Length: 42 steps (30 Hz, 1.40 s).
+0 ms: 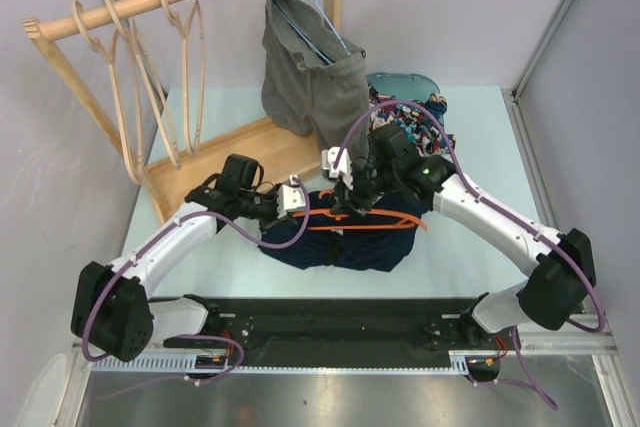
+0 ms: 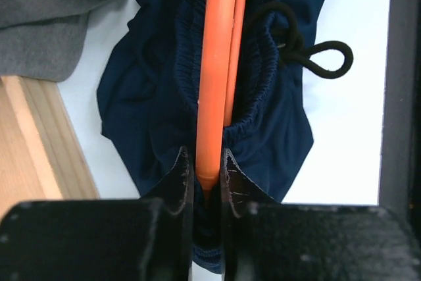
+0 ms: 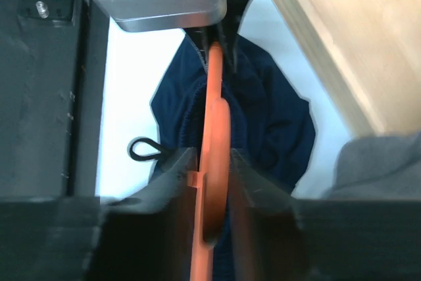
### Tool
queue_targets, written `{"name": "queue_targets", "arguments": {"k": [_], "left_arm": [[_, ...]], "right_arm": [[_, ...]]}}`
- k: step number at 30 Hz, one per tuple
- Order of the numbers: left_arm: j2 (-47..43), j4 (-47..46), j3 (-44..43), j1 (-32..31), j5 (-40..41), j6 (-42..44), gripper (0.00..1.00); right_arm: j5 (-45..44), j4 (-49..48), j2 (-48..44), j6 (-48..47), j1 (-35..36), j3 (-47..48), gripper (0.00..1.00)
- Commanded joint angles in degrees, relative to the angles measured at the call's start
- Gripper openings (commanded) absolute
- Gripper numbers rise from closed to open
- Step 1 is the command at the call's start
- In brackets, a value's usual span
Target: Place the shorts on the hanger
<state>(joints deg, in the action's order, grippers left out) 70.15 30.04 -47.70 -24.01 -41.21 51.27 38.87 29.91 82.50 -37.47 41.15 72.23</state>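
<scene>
"Left gripper [image 2: 207,162] is seen pinched shut on one end of the orange hanger [image 2: 214,64]. The right gripper [image 3: 212,162] is opening around the same hanger further along."

"And where are the navy shorts [image 1: 372,247] found?"

"On the table [image 1: 200,267], just beside the base of the wooden rack [image 1: 230,162]. The hanger is held above them, and its bar is not yet threaded into the elastic waistband [image 2: 256,90]."

"How is the threading judged best done?"

"The bar should be slid level, so that the gathered waistband is not bunched at one end. The drawstring loop [image 2: 329,57] should be left clear of the fingers. Both grips should be held firm, since thin plastic is easily twisted."
</scene>
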Motion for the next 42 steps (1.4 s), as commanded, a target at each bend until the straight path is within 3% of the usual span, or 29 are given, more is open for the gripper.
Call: {"name": "queue_targets", "arguments": {"k": [1,4,6,12,15,18,21,26,29,30,35,42], "left_arm": [[-0.98,-2.97,-0.28,1.94,-3.26,-5.81,0.0],[-1.07,-3.32,-0.55,4.4,-3.44,-8.28,0.0],[-1.59,-2.97,-0.29,6.6,-5.62,-8.03,0.0],[-6.6,2.22,3.4,7.66,-10.29,5.33,0.0],[-7.4,-2.61,4.64,7.57,-8.89,0.09,0.0],[-4.07,-3.85,1.92,7.57,-6.87,-8.53,0.0],[-2.48,-7.79,1.38,7.57,-3.27,-17.05,0.0],[-0.99,-11.14,1.91,7.57,-0.63,-23.13,0.0],[1.21,-11.41,0.95,7.57,-0.71,-26.03,0.0],[1.65,-11.93,0.94,7.57,-0.63,-27.17,0.0],[3.06,-13.34,-0.02,7.57,-0.62,-29.03,0.0],[3.06,-13.61,0.07,7.57,-0.45,-29.82,0.0]], "right_arm": [[-3.18,-2.06,-5.85,9.68,-3.34,0.29,0.5],[-4.94,0.41,-10.59,16.19,-7.56,-1.82,0.52],[-5.91,1.02,-14.62,19.78,-11.24,-3.75,0.62],[-0.57,3.13,-16.76,24.9,-24.95,-6.66,0.65],[1.64,5.59,-17.1,24.12,-30.41,-6.75,0.65],[1.21,8.23,-21.31,22.45,-31.3,-8.94,0.65],[-2.73,7.01,-27.64,23.23,-30.25,-13.84,0.64],[-11.19,2.36,-32.14,25.96,-26.48,-20.27,0.67],[-17.12,-3.44,-32.23,27.45,-19.73,-24.66,0.73],[-19.69,-5.28,-32.31,27.45,-14.57,-25.98,0.74],[-30.5,-18.38,-28.63,28.51,-4.33,-33.02,0.75],[-36.58,-31.65,-19.93,26.84,-2.82,-36.81,0.72]]}}
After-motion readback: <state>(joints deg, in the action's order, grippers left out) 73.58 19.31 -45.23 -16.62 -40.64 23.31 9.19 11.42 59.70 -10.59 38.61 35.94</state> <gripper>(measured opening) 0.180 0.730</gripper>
